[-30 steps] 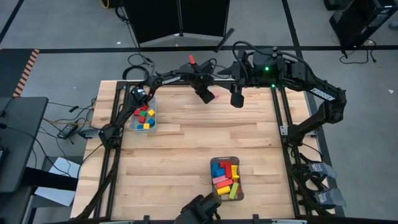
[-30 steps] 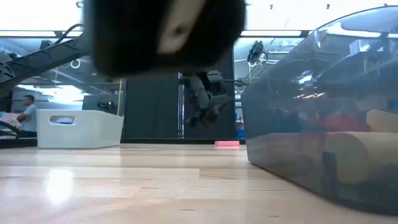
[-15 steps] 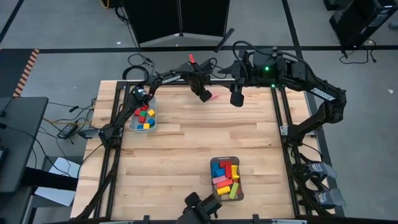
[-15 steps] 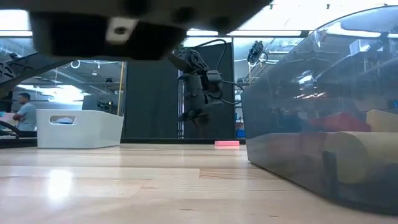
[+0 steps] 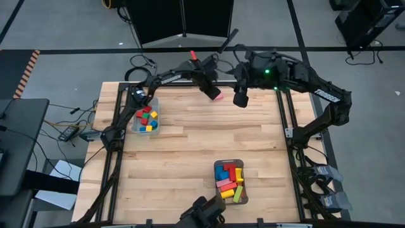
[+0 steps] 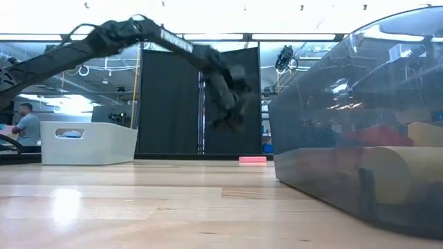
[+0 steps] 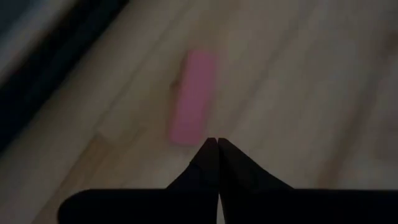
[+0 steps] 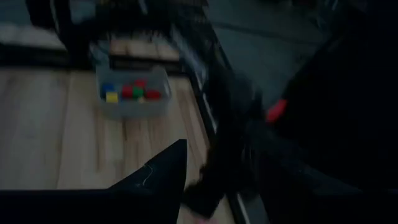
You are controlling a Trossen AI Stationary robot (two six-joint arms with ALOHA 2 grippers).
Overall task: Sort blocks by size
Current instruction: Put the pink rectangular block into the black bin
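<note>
A: Nearest the low camera, what stands on the wooden table [image 5: 190,152]?

B: At the near edge sits a clear tray [image 5: 230,182] of longer blocks [image 5: 228,177], red, yellow, blue, pink and green bars lying mixed; in the low view its wall [image 6: 360,117] fills the right of the picture.

A: And farther back?

B: At the table's left side, toward the far edge, a second tray [image 5: 145,119] holds small cubes [image 5: 147,118] in red, green, yellow and blue; the right wrist view shows it too [image 8: 133,93]. At the far edge lies one pink bar [image 5: 216,95], flat on the wood and apart from both trays; it appears as a low pink strip in the low view [image 6: 252,160].

A: Where are the grippers?

B: The left gripper [image 5: 209,89] hangs above the table just beside the pink bar [image 7: 193,106]; its fingers [image 7: 205,163] are pressed together and hold nothing. The right gripper [image 5: 240,100] hovers near it over the far edge; its fingers are partly spread.

A: Beyond the table?

B: A white bin [image 6: 88,143] and a person [image 6: 28,124] at the left, before a black screen [image 6: 169,104].
</note>
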